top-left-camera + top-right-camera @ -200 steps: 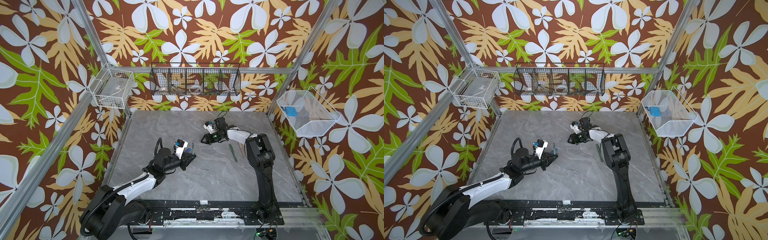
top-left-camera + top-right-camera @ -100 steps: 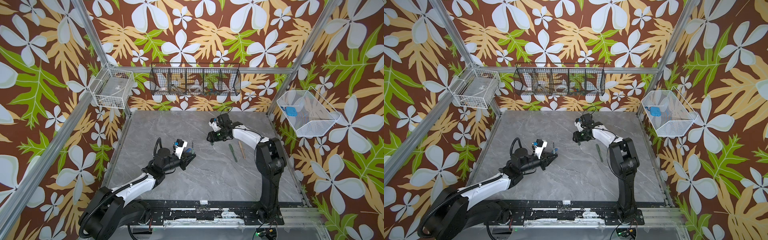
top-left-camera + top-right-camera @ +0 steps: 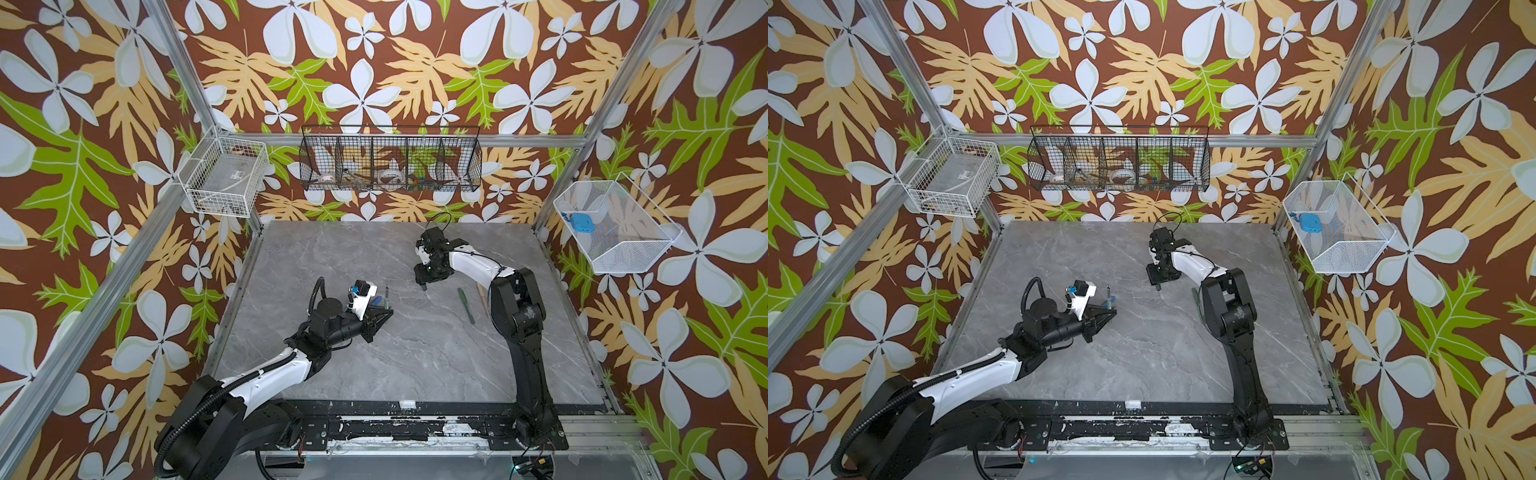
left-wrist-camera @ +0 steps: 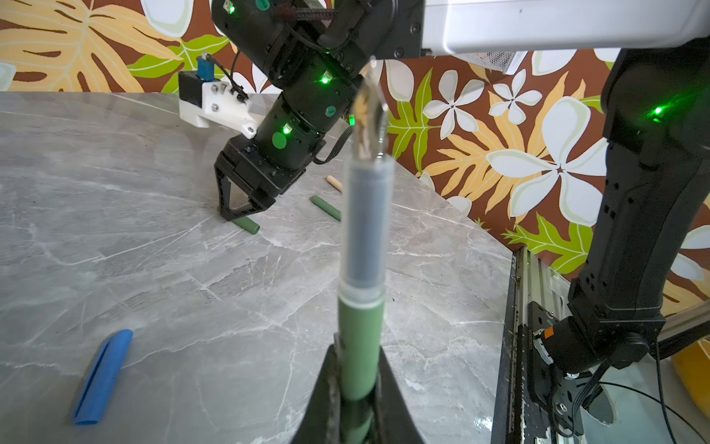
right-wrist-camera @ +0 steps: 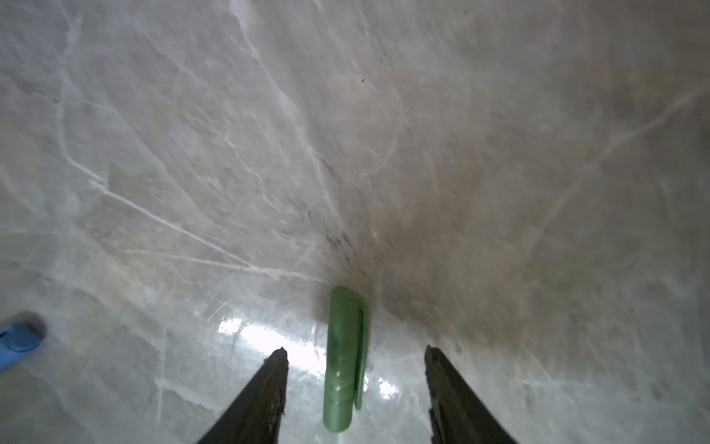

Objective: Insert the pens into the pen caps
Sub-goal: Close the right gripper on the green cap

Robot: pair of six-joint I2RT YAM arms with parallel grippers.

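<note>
Lying flat on the grey marble-patterned table (image 3: 415,374), the short green plastic pen cap (image 5: 342,326) sat between the two black fingers of the right gripper (image 5: 356,350). The fingers stood apart on either side of it without touching, a little right of centre in the top left view. A good grasp, in my judgement, meant lowering until the fingertips flanked the cap's middle. They would then squeeze across its round body rather than its clip, so it could not roll or pivot.

Left of centre in a top view, the left gripper (image 3: 384,313) was clamped on the thin green stick pen (image 4: 361,346), held upright with its writing end up. A blue plastic cap (image 4: 103,376) lay on the table near that gripper. A second green pen (image 3: 466,305) and a tan pen (image 3: 481,297) lay just beside the right arm, right of centre. Neither blocked the grasp.
</note>
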